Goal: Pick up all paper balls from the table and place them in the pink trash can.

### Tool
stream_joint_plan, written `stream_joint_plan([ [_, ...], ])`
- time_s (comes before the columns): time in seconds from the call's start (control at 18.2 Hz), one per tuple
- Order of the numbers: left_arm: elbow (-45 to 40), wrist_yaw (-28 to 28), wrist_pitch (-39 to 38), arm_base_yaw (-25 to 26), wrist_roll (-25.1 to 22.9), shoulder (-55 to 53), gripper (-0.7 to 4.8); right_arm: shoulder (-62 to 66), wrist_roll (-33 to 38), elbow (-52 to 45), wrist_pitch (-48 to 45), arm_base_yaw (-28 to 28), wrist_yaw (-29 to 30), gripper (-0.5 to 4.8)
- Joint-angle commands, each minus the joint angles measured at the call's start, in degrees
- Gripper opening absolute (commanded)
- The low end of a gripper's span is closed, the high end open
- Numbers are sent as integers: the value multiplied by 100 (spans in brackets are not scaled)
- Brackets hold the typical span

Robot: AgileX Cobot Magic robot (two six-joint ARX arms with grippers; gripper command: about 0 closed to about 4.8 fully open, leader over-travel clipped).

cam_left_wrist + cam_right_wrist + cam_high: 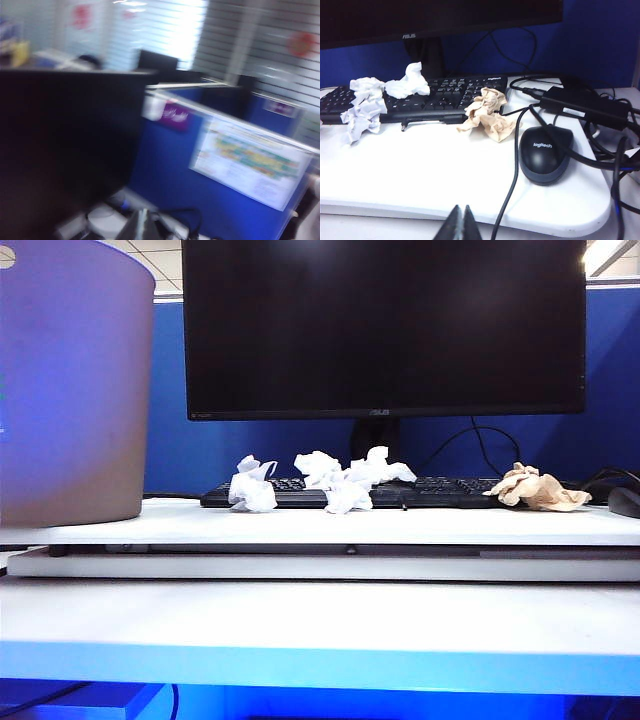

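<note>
No pickup yet: paper balls (330, 483) lie by keyboard (420, 97). Left gripper (141, 227) & right gripper (461, 226) closed, empty; next needs opening over one.

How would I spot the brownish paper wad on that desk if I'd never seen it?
Find the big black monitor, then the black keyboard below it. At the keyboard's right end, beside the mouse, lies the tan paper ball; every other paper ball is white.
</note>
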State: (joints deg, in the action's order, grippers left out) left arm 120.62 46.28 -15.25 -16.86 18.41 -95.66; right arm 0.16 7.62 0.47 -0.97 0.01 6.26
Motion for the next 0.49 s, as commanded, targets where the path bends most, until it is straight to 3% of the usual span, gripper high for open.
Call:
stream_joint_plan([
  [0.05, 87, -664, -544, -472, -533, -369, -6, -9, 15, -22, -94, 7, 31, -4],
  [0.22, 87, -2490, -1294, -1283, -1751, -636, -6, -9, 15, -22, -96, -4, 111, -4],
  [0.33, 87, -4566, -1683, -1862, -2516, -813, -6, -9, 15, -22, -79, 4, 282, -4],
  [0.38, 52, -6050, -1720, -2277, -3152, -1014, -6, -9, 13, -22, -74, 4, 291, -4],
  [0.49, 33, -6721, -1720, -2498, -3528, -1285, -5, -9, 13, -22, -68, 2, 289, -4],
])
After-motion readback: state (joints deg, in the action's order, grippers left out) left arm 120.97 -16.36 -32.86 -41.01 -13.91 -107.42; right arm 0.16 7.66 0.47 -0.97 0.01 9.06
